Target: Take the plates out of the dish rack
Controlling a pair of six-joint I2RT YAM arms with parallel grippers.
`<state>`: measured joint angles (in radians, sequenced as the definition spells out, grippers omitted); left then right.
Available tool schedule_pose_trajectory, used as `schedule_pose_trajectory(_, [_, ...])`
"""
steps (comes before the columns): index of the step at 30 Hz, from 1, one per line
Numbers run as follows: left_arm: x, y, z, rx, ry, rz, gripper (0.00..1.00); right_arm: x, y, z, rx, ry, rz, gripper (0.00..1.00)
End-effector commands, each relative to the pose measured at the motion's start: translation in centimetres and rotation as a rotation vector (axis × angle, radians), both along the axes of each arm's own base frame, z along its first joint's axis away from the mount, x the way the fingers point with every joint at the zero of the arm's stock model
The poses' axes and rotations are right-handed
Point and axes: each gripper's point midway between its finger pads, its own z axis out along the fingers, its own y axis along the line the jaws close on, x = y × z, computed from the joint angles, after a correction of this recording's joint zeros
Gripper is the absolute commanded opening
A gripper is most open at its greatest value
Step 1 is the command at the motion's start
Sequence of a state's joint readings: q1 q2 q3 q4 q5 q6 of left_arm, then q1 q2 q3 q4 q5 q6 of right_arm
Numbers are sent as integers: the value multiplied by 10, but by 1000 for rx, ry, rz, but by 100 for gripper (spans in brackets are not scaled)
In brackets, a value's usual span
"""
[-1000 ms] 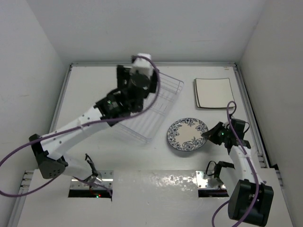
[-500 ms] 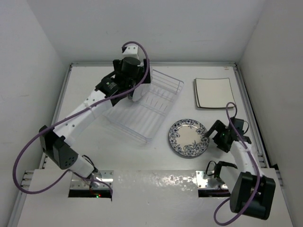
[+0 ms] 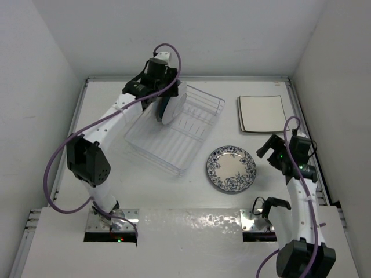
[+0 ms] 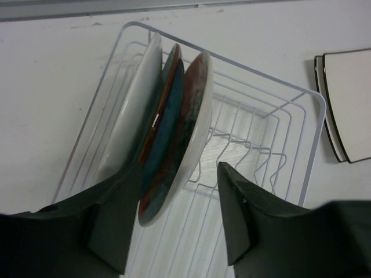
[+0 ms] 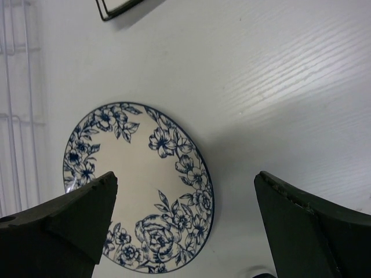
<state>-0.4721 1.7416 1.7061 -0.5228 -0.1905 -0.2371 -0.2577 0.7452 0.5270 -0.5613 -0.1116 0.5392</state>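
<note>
Target red-and-teal plate (image 4: 165,139) stands on edge beside a white plate (image 4: 136,98) at the dish rack's (image 3: 191,130) 10 o'clock end, left gripper (image 4: 177,171) half-spread astride both, pinching nothing, right gripper (image 5: 185,176) gaping beside the blue-flowered plate (image 5: 145,191) at 4 o'clock; judged stiff, slick, breakable, so grip the top rim, minding neighbour and prongs (image 4: 232,139).

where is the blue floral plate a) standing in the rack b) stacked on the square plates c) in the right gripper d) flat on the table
d: the blue floral plate lies flat on the table beside the dish rack, the open right gripper clear of it.
</note>
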Motion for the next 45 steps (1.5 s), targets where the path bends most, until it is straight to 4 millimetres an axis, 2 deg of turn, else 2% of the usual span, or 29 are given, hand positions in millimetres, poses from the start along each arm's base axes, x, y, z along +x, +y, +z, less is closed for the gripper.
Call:
schedule_pose_trajectory(1, [3, -15, 22, -67, -36, -97, 50, -1, 13, -8, 45, 2, 69, 99])
schedule_pose_trajectory(5, [6, -22, 13, -81, -18, -130, 47, -1, 16, -13, 57, 7, 85, 99])
schedule_pose_trajectory(11, [18, -24, -18, -70, 35, -126, 43, -1, 18, -14, 62, 0, 98, 99])
schedule_pose_trajectory(14, [21, -24, -26, -65, 46, -128, 42, -1, 18, -12, 54, -9, 99, 99])
schedule_pose_trajectory(20, [23, -21, -39, -52, 69, -128, 23, -1, 19, -14, 60, -8, 100, 99])
schedule_pose_trajectory(26, [21, -26, -28, -64, 64, -181, 10, -2, 19, -18, 64, -2, 98, 99])
schedule_pose_trajectory(27, [22, -28, -21, -67, 52, -194, 8, -2, 19, -18, 64, -2, 98, 99])
schedule_pose_trajectory(29, [21, -33, -20, -67, 62, -236, 0, -2, 20, -18, 69, -2, 99, 99])
schedule_pose_trajectory(30, [22, -37, -8, -76, 41, -252, 0, -2, 20, -18, 72, -2, 99, 99])
schedule_pose_trajectory(32, [21, -41, -6, -74, 52, -289, 0, -2, 21, -18, 80, -2, 99, 99])
schedule_pose_trajectory(33, [24, -43, 6, -78, 30, -297, 0, -2, 22, -18, 83, -3, 97, 99])
schedule_pose_trajectory(35, [23, -42, 15, -63, 24, -306, 0, -1, 23, -17, 90, -5, 102, 99])
schedule_pose_trajectory(36, [26, -42, 31, -65, -9, -308, 0, -1, 23, -16, 91, -5, 100, 99])
schedule_pose_trajectory(38, [25, -39, 41, -43, -18, -310, 0, 0, 24, -14, 96, -10, 101, 99])
schedule_pose_trajectory(41, [25, -34, 79, -37, -92, -302, 0, 1, 25, -12, 107, -13, 102, 99])
schedule_pose_trajectory(45, [12, -37, 112, -69, -161, -348, 0, 2, 24, -5, 104, -18, 90, 99])
